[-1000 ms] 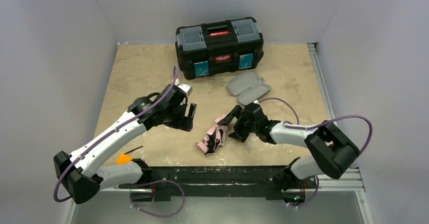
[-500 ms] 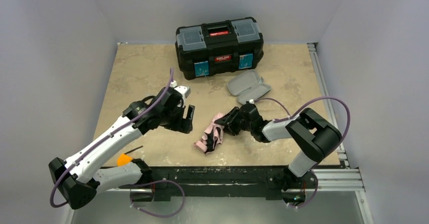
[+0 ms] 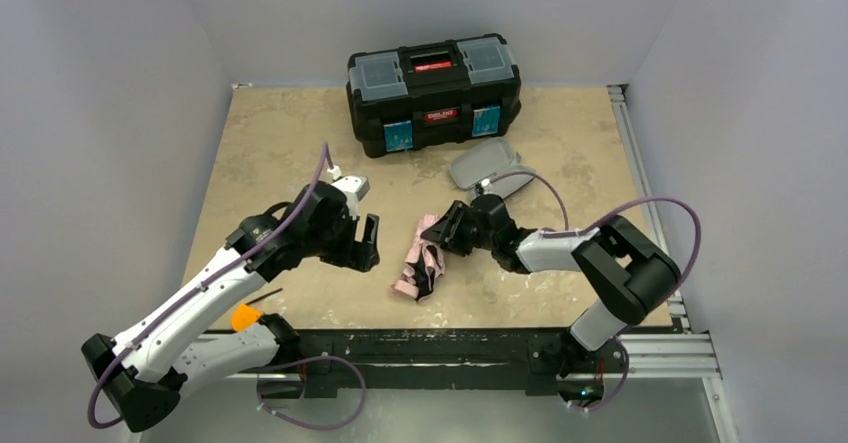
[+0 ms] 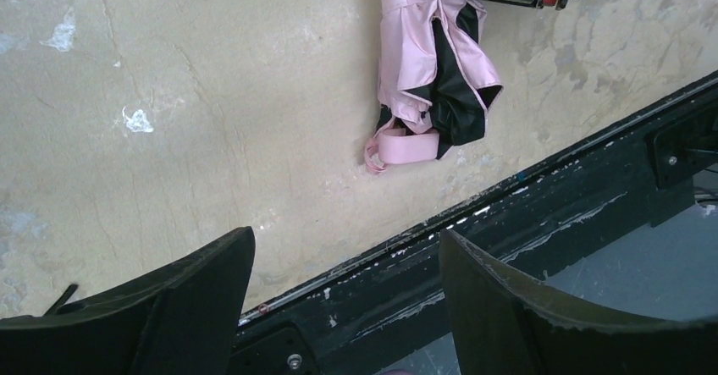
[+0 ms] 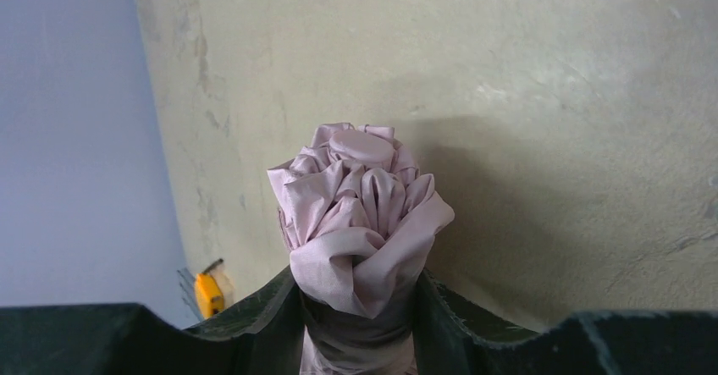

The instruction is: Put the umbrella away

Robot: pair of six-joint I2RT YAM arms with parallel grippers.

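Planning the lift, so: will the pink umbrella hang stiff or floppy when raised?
Probably floppy outside: the umbrella is loosely bunched fabric, so folds may sag. The right gripper pinches cloth, which might slip. Its loose strap would likely dangle.

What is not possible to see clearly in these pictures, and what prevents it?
Right wrist view: the umbrella shows only bunched fabric; the bottom edge cuts off its lower part between the right claw fingers.
Top view: the right arm covers part of the grey case.
Top view: the orange object by the left arm is too small to identify.
Left wrist view: the top edge cuts off the right claw.
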